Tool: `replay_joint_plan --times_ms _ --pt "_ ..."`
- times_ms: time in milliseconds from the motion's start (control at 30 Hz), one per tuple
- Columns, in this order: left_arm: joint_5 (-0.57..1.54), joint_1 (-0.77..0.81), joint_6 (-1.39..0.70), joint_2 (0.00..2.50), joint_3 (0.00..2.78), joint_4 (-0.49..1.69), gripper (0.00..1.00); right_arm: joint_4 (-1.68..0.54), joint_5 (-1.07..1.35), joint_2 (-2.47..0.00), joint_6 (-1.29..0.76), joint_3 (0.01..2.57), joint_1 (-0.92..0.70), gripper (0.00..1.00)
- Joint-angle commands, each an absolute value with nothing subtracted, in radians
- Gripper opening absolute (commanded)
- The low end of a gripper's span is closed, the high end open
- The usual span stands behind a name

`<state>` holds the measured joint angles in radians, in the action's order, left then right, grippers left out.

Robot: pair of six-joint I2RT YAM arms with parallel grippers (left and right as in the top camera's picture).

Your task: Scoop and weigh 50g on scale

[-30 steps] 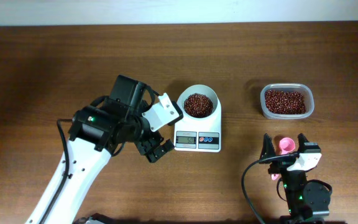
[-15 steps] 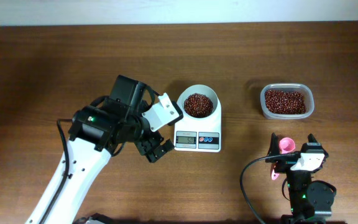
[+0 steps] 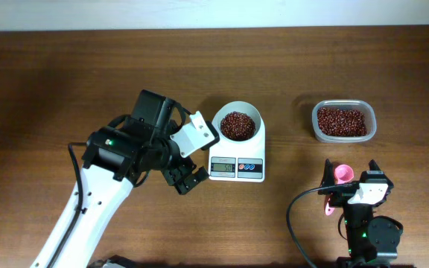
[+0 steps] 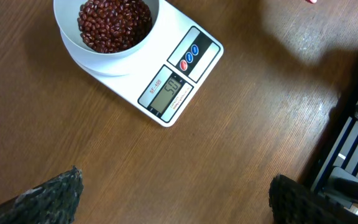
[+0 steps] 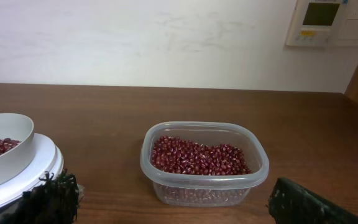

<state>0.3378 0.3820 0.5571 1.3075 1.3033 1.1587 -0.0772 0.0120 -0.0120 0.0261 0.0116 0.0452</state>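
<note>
The scale (image 3: 236,169) is white, with a grey display and red and blue buttons (one red, two blue). Its white bowl (image 3: 220,119) holds dark red beans (image 3: 237,125). Right of the scale, a pink scoop (image 3: 342,173) shows against the brown wood-grain table (image 3: 51,74).

White-and-black left arm (image 3: 88,202), black cable (image 3: 290,219), black fingers (image 4: 50,196)

Clear tub (image 5: 204,163) of red beans sat mid frame. White bowl (image 5: 2,140) stood on scale (image 5: 35,171), left edge. Black fingers (image 5: 53,200) were wide apart, lower corners.
</note>
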Motion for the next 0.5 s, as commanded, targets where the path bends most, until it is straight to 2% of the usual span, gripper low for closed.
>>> replay_joint_plan --times_ms 0,467 --pt "0.352 0.379 0.569 1.311 1.302 1.157 0.99 -0.086 0.023 -0.003 0.019 0.006 0.039 0.99" --pt "0.352 0.379 0.569 1.311 1.302 1.157 0.99 -0.086 0.002 -0.003 0.024 0.006 0.013 0.99"
